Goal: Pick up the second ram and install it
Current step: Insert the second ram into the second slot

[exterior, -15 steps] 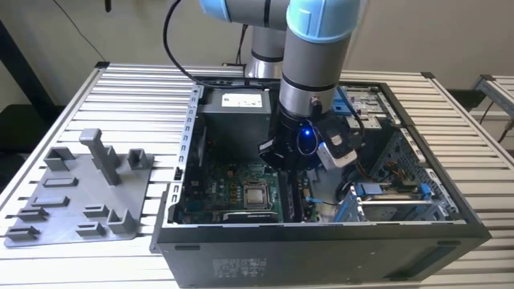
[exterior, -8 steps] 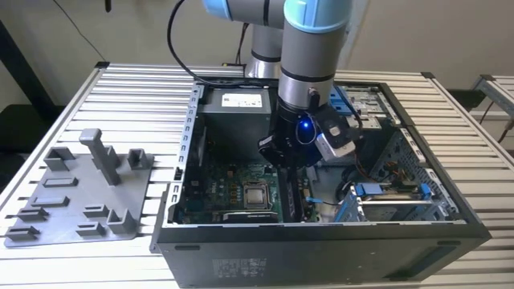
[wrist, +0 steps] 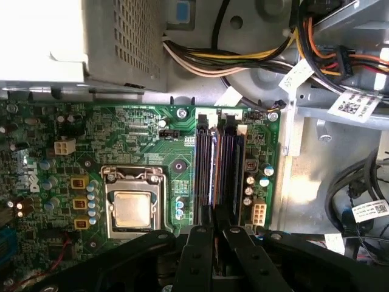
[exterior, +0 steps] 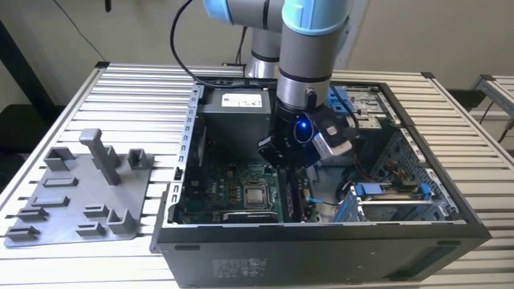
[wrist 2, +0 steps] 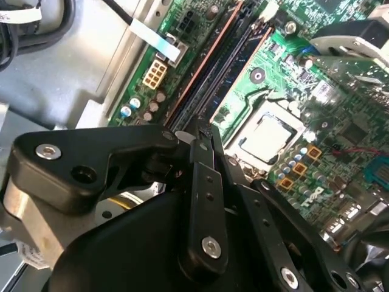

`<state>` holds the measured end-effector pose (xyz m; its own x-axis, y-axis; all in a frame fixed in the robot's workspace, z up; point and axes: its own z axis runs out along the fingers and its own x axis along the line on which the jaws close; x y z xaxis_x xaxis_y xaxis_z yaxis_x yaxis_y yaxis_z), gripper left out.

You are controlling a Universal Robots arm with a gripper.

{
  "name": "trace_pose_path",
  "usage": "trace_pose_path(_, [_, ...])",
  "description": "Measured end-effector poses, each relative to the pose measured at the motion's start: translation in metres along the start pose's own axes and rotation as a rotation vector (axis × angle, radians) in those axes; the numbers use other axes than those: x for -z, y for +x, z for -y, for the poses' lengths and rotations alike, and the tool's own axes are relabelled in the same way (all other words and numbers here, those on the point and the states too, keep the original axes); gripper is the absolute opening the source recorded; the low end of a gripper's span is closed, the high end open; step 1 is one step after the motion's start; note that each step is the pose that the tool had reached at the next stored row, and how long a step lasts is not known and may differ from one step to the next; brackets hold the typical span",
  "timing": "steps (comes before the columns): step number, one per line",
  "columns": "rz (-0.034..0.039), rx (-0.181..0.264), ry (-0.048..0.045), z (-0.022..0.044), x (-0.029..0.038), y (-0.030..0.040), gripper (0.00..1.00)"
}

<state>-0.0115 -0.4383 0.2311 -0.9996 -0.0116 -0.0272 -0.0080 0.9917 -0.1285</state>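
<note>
Claw: I see my claw down inside the open computer case, right over the memory slots of the green motherboard. Its fingers stand close together with a thin dark edge between them; I read that as closed on the second ram.

Second ram: in the first wrist view the second ram runs as a thin dark strip along the slots and ends between the fingertips. In the second wrist view it shows as a long dark bar lying along the slot rows, leading away from the claw. I cannot tell whether it is fully seated.

Relative position: the stick is directly under the claw, touching it, in line with the slots.

Processor: the square silver processor sits in its socket, just left of the slots in the first wrist view, apart from the claw.

Arm: in the exterior view the arm reaches straight down into the case, the claw near the board's right side.

Fixture tray: the grey fixture tray lies on the desk, at the exterior view's left, well apart from the case.

Cables: bundled wires lie beyond the board's far edge.
</note>
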Motion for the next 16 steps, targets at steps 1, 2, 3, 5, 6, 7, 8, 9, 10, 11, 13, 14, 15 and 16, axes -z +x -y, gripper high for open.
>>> trace_pose_path(1, [-0.0013,0.0,0.0141,-0.0001,0.0,0.0,0.13])
trace_pose_path(2, [-0.0022,0.001,0.0273,-0.0004,-0.0001,0.0,0.13])
trace_pose_path(3, [-0.0024,0.001,0.0334,-0.0007,-0.0002,0.0,0.13])
trace_pose_path(5, [-0.0024,0.001,0.0351,-0.0016,-0.0013,0.0,0.13])
trace_pose_path(6, [-0.0025,0.001,0.0355,-0.0024,-0.0017,0.0,0.13])
trace_pose_path(7, [-0.0024,0.001,0.0353,-0.0027,-0.0021,0.0,0.13])
trace_pose_path(8, [-0.0024,0.001,0.0353,-0.003,-0.0026,0.0,0.13])
trace_pose_path(9, [-0.0025,0.001,0.0355,-0.0031,-0.0028,0.0,0.13])
trace_pose_path(10, [-0.0026,0.001,0.0357,-0.0031,-0.0029,0.0,0.13])
trace_pose_path(11, [-0.0028,-0.001,0.0358,-0.0031,-0.0031,0.0001,0.13])
trace_pose_path(13, [-0.0031,-0.003,0.0363,-0.0032,-0.0032,0.0002,0.13])
trace_pose_path(14, [-0.0032,-0.003,0.0378,-0.0032,-0.003,0.0002,0.13])
trace_pose_path(15, [-0.0032,-0.003,0.0393,-0.0031,-0.0027,0.0002,0.13])
trace_pose_path(16, [-0.003,-0.004,0.041,-0.0032,-0.0025,0.0002,0.13])
